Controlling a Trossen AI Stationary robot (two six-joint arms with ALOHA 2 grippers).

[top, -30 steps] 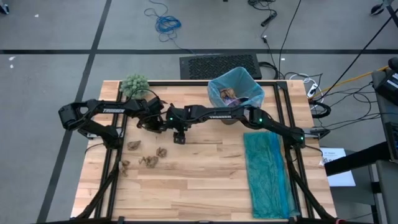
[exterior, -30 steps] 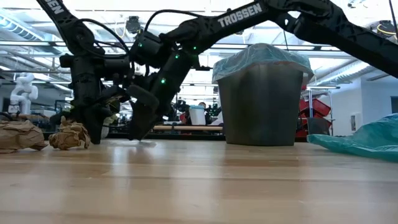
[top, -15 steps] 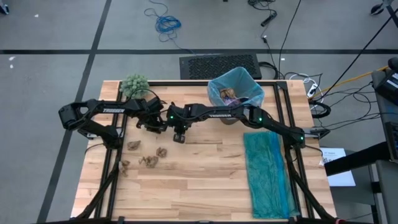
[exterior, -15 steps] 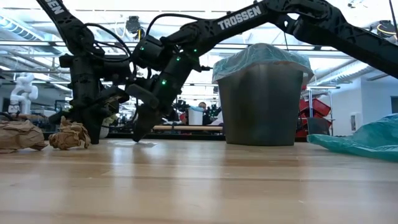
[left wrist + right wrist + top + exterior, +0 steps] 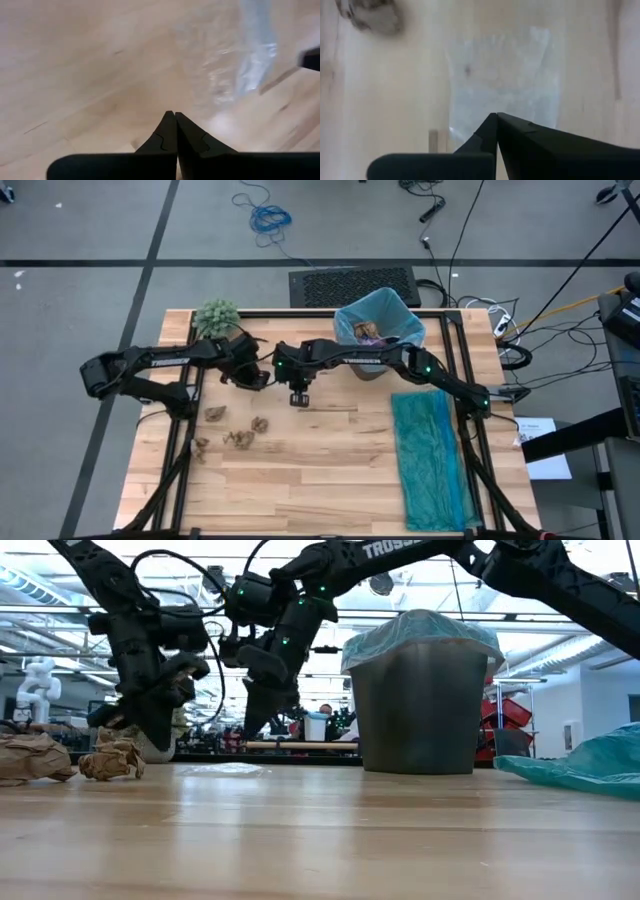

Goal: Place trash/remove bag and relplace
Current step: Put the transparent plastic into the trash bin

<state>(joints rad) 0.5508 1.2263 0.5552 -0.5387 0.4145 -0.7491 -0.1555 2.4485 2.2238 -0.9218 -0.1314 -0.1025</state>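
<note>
A green fuzzy plant [image 5: 216, 317] and teal-green bag [image 5: 431, 456] sit on the wooden table [image 5: 330, 480].

A wooden table [image 5: 330, 470] of pale planks stands on a grey floor [image 5: 80, 300] crossed by dark lines. At twelve o'clock from the table lies a black mat [image 5: 352, 284]; farther off in the same direction sits a coil of blue cable [image 5: 268, 218]. Black cables [image 5: 520, 330] trail across the floor at two o'clock. At four o'clock a white sheet of paper [image 5: 545, 450] lies beside the table. In the level view, bright ceiling lights [image 5: 60, 590] run above a wide workshop.
</note>
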